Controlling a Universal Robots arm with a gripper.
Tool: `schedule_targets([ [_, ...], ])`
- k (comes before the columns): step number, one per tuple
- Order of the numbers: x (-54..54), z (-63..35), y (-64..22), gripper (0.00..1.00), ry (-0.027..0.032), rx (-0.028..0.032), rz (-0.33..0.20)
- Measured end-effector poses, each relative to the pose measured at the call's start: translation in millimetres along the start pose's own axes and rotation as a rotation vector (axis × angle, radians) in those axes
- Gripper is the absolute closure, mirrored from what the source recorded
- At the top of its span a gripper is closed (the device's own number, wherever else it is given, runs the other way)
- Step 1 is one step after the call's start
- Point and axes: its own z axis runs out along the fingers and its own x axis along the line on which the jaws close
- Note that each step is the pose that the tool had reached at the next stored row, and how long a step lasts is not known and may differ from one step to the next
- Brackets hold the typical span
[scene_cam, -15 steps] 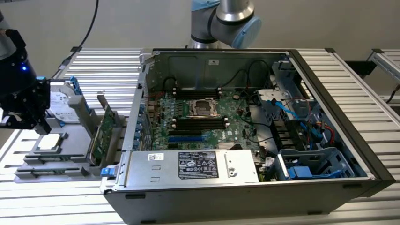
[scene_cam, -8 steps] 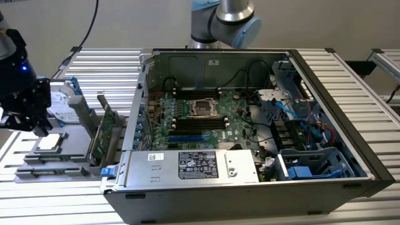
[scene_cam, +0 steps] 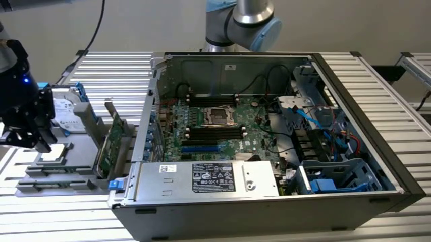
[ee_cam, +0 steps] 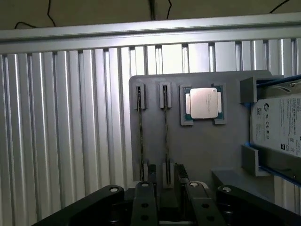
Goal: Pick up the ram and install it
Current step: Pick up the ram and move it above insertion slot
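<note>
Wrist view: pickup step, jaws parted and empty over the ram [ee_cam: 165, 136] slotted on edge just beside the CPU [ee_cam: 203, 103]; a grip likely needs square centring.

Slatted aluminium table [scene_cam: 114, 70], open computer case [scene_cam: 235, 222] on it, grey parts tray [scene_cam: 75, 148] beside
</note>
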Motion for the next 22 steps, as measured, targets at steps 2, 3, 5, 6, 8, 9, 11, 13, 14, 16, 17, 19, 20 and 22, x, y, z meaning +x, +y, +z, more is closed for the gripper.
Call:
schedule_targets([
  [2,2.3,3.3,0.4,0.7,-0.0047,0.0001,-0.012],
  [3,3.5,5.0,0.6,0.7,-0.007,0.0002,-0.017],
  [5,6.4,8.4,0.8,0.7,-0.0115,0.0003,-0.027],
  [6,7.9,10.2,0.9,0.7,-0.0137,0.0003,-0.032],
  [8,11.2,13.8,0.8,0.7,-0.0175,0.0004,-0.04],
  [9,13.0,15.6,0.6,0.7,-0.019,0.0004,-0.044],
  [11,17.0,19.6,0.3,0.7,-0.0217,0.0006,-0.05],
  [13,21.1,23.4,-0.1,0.7,-0.0238,0.0007,-0.055],
  [14,23.2,25.2,-0.3,0.7,-0.0247,0.0006,-0.058],
  [16,27.4,28.9,-0.7,0.7,-0.0267,0.0007,-0.063],
  [17,29.6,30.8,-0.9,0.7,-0.0276,0.0008,-0.065],
  [19,32.8,34.5,-1.2,0.7,-0.0286,0.0009,-0.07],
  [20,34.0,36.4,-1.3,0.7,-0.0288,0.0009,-0.073],
  [22,34.9,40.1,-1.2,0.7,-0.0291,0.0011,-0.078],
])
